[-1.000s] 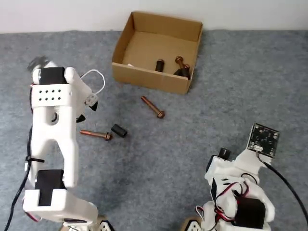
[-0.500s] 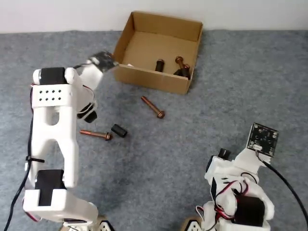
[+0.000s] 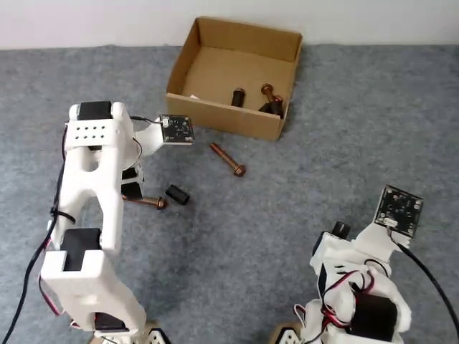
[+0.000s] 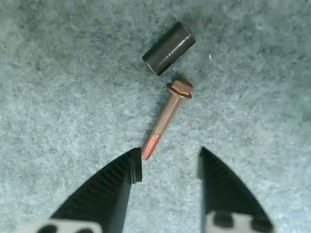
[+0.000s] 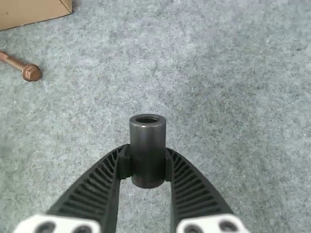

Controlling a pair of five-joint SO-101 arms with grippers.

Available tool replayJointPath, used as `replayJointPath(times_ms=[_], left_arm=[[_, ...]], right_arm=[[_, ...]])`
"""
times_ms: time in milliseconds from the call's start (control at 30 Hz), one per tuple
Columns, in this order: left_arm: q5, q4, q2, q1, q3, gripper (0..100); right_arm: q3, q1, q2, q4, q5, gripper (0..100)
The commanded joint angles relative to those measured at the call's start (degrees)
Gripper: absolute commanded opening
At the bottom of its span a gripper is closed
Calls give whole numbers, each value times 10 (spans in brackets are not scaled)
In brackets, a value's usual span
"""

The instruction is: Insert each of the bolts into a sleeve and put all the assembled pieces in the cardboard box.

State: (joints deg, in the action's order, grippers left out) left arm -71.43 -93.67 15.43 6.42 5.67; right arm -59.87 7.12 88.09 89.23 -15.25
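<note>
Threads at the tip of a copper bolt (image 4: 167, 119) are shown by the left wrist view just beside one finger of the left gripper (image 4: 170, 160), which is spread wide and empty; a short black sleeve (image 4: 169, 47) is seen just beyond the bolt's flanged hex head. A second sleeve (image 5: 147, 145), dark and hollow, is clamped upright in the right gripper (image 5: 147, 162), and the cardboard box (image 3: 222, 118), seen from above, is placed ahead of both.

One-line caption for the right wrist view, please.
Right claw holds a black sleeve over grey carpet; a copper bolt lies near the cardboard box corner.
</note>
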Motion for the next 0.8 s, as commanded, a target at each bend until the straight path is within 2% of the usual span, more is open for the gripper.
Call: replayJointPath(times_ms=[0, 267, 767], left_arm=[[-13, -6, -4, -7, 5, 228], [-13, 33, 31, -33, 5, 228], [-10, 97, 146, -31, 33, 224]], right_arm=[[4, 7, -4, -13, 9, 8], [4, 7, -4, -13, 9, 8], [3, 7, -4, -12, 11, 8]])
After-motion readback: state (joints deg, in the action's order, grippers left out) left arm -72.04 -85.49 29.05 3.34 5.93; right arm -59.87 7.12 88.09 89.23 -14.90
